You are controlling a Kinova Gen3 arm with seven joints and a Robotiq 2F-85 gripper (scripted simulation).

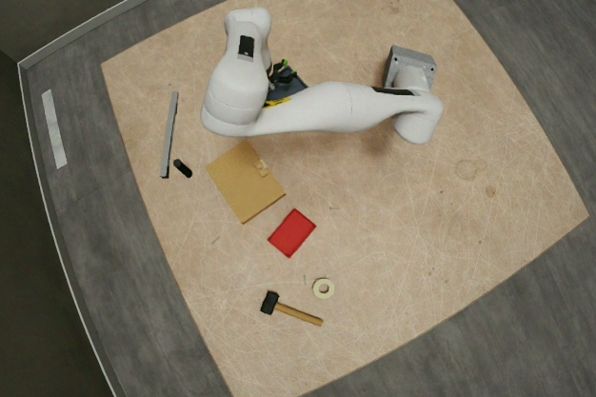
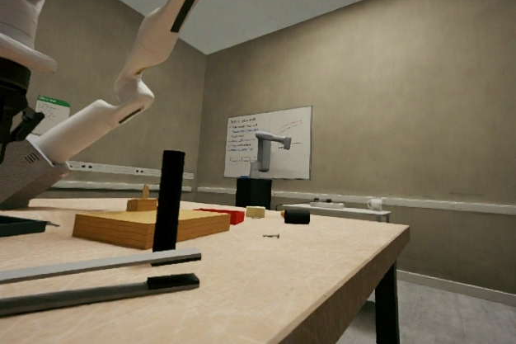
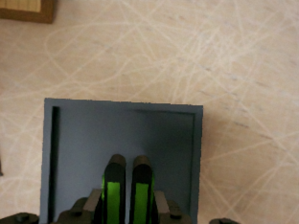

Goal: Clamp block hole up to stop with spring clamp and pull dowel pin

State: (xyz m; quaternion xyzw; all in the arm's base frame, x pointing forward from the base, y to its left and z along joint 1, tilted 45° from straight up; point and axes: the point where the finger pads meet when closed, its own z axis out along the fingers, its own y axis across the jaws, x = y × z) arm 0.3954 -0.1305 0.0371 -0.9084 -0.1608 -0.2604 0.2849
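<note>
My gripper hangs over a dark blue tray. Its green-faced fingers stand close together with a narrow gap and hold nothing. The tray's floor is bare. The small wooden block lies on the tan bench board near its edge. The dowel pin stands upright in the block. I cannot make out the bench stop apart from the block. No spring clamp shows; the arm hides part of the table.
A grey bar and an upright black post stand left of the board. A red pad, a tape ring and a mallet lie further off. A small screw lies loose.
</note>
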